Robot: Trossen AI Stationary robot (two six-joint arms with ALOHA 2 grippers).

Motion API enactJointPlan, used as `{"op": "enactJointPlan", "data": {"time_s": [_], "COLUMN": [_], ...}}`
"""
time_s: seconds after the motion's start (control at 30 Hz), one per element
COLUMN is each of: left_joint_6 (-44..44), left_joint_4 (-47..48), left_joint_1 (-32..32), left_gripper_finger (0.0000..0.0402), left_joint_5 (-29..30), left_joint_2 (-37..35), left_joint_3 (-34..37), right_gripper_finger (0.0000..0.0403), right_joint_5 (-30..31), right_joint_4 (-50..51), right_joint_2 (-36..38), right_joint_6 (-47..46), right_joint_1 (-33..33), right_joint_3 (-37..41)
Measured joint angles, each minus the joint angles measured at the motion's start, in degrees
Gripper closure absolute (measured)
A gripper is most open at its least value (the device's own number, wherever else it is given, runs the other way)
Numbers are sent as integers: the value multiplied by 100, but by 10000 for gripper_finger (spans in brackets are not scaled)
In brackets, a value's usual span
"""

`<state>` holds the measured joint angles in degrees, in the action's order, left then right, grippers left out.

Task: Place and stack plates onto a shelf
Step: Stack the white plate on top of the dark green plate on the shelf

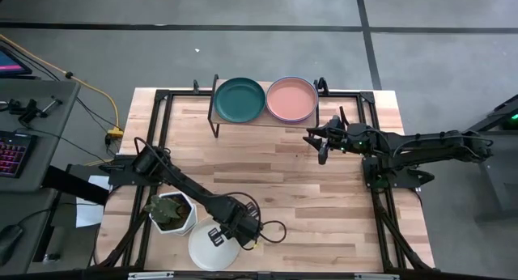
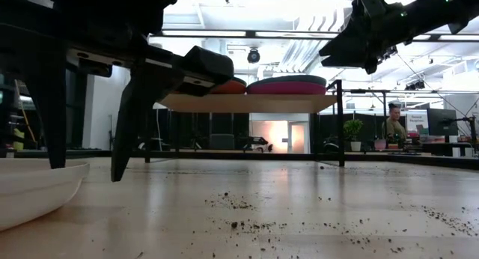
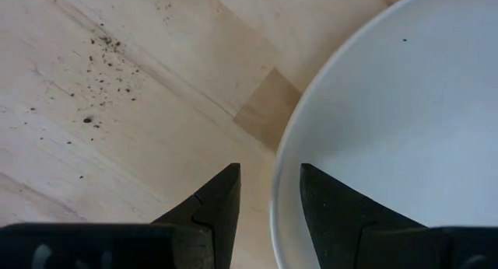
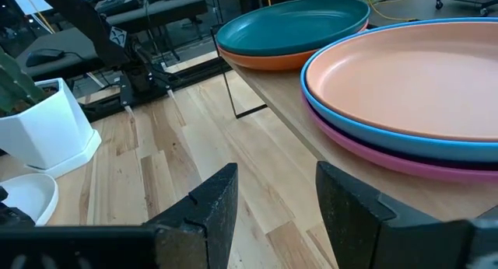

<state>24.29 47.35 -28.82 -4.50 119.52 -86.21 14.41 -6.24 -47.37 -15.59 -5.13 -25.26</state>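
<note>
The white plate (image 1: 212,248) lies flat near the table's near edge. My left gripper (image 3: 269,169) is open just above its right rim (image 3: 276,199), one finger over the plate's inside and one over the table outside. The shelf (image 4: 311,144) stands at the far edge on thin black legs. It carries two stacks: the dark teal plate (image 4: 292,24) on an orange one, and the salmon plate (image 4: 412,75) on light blue and magenta pink ones. My right gripper (image 4: 276,169) is open and holds nothing, hovering in front of the shelf's right end (image 1: 317,146).
A white hexagonal plant pot (image 1: 171,213) stands just left of the white plate, close to my left arm. Dark soil crumbs (image 3: 101,75) are scattered on the wood. A black frame (image 1: 162,98) runs around the table's edges. A bare stretch of tabletop (image 1: 275,175) lies between the two grippers.
</note>
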Motion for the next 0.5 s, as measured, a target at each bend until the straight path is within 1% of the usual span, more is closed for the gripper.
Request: {"op": "enactJointPlan", "data": {"time_s": [0.2, 0.5], "left_joint_6": [-2, -2], "left_joint_4": [-4, -4], "left_joint_1": [2, -9], "left_gripper_finger": [307, 333], "left_joint_5": [-48, -52], "left_joint_2": [0, 0], "left_joint_3": [0, 0], "right_gripper_finger": [247, 247], "right_joint_5": [0, 0], "right_joint_4": [2, 91], "right_joint_2": [0, 0], "right_joint_6": [0, 0], "right_joint_1": [0, 0], "right_joint_3": [0, 0]}}
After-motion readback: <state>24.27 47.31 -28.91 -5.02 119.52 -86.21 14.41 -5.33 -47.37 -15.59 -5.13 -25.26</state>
